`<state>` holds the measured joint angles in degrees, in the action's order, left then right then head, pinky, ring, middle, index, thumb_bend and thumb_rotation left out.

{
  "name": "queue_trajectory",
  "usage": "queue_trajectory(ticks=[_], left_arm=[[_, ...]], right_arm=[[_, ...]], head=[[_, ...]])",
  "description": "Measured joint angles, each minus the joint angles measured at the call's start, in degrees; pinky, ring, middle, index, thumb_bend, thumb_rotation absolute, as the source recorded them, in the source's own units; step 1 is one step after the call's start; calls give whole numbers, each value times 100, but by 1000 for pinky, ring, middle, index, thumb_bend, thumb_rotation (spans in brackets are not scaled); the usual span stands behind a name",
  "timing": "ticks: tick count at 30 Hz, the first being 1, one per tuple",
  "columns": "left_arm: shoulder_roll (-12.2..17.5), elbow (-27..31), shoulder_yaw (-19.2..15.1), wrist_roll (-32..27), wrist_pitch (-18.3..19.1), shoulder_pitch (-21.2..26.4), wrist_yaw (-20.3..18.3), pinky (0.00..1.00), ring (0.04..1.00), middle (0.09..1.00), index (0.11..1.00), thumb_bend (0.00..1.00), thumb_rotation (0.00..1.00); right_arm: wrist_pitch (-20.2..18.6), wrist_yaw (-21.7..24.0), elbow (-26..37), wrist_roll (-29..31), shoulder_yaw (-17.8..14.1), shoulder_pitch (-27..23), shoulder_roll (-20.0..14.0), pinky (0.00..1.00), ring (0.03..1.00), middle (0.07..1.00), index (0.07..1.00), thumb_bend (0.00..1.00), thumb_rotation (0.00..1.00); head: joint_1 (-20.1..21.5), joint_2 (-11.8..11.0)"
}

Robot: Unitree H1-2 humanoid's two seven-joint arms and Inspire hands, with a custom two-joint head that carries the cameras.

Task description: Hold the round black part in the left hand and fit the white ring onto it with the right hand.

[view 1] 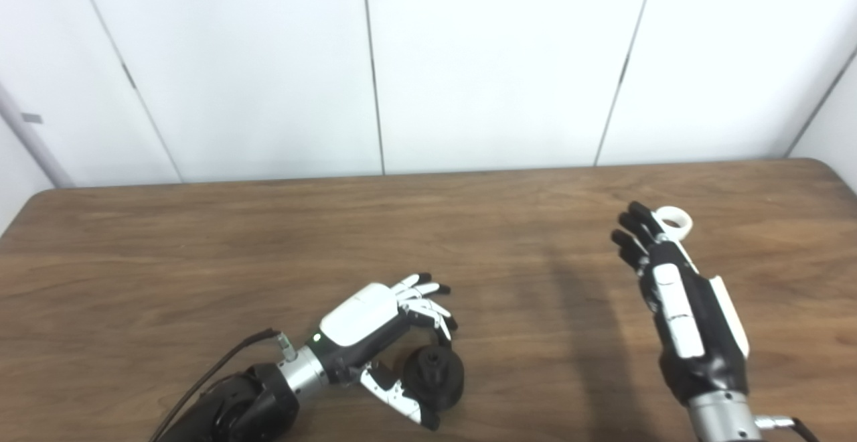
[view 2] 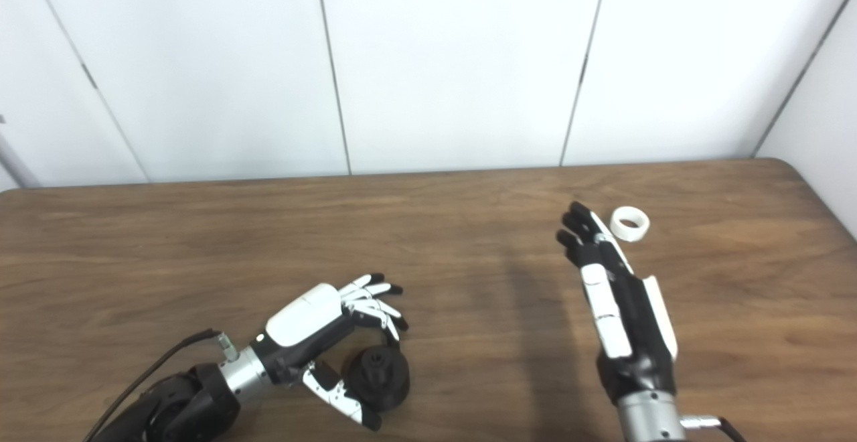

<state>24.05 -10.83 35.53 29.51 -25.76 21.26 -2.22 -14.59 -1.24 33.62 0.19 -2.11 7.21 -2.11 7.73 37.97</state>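
Wooden surface [view 1: 201, 241] running the full width, white panelled wall [view 1: 495, 60] behind it.

Left hand [view 1: 375, 325] lying low near the front edge, arm coming in from the lower left with a dark cable [view 1: 221, 361] trailing alongside the wrist. Its fingers [view 1: 428, 305] are arching over the round black part [view 1: 435, 375], thumb [view 1: 402, 398] curling under on the near side. Fingers and thumb are cupping around the part, spread and not clamped; from these views I cannot tell whether any fingertip is actually touching it. The black part is sitting on the surface, flat side down, a small hub showing on top, between the thumb and the fingers.

Right hand [view 2: 619, 308] is hovering over the right half of the surface, edge-on to the cameras, fingers [view 2: 579, 231] extended, held straight and close together, pointing away toward the wall. It is holding nothing.

White ring [view 2: 629, 223] is lying flat on the surface, opening upward, just beyond and to the right of the right fingertips. In the right eye view a sliver of bare wood is showing between ring and fingertips; in the left eye view the two are overlapping. Ring and black part are sitting well apart, on opposite halves of the surface.

A shadow [view 1: 576, 321] is falling on the wood left of the right hand.
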Motion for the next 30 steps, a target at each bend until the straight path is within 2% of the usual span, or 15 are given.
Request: queue_trajectory(ticks=[1,8,15,20,30], left_arm=[[1,-96,60,9,0,65,64,1000,933,736,481,524,51],[85,-489,556,31,-35,410,628,1000,928,742,481,524,50],[232,-836,1084,291,-178,781,1246,1000,936,748,482,523,48],[231,-1029,1225,353,-179,837,1579,1000,926,741,482,523,49],[245,-1178,1429,359,-179,899,1926,1000,925,747,482,524,49]], right_arm=[[6,-11,0,-35,15,1,13,910,879,893,893,356,870],[33,-67,134,-238,24,3,23,863,864,887,883,404,860],[-108,-63,439,-244,11,-12,26,908,884,898,886,422,856],[-198,-62,528,-239,-42,-6,21,914,891,904,889,414,855],[-320,-42,682,-276,-125,-22,-49,887,877,894,881,424,855]], head=[[131,26],[281,123],[430,158],[431,158],[624,176]])
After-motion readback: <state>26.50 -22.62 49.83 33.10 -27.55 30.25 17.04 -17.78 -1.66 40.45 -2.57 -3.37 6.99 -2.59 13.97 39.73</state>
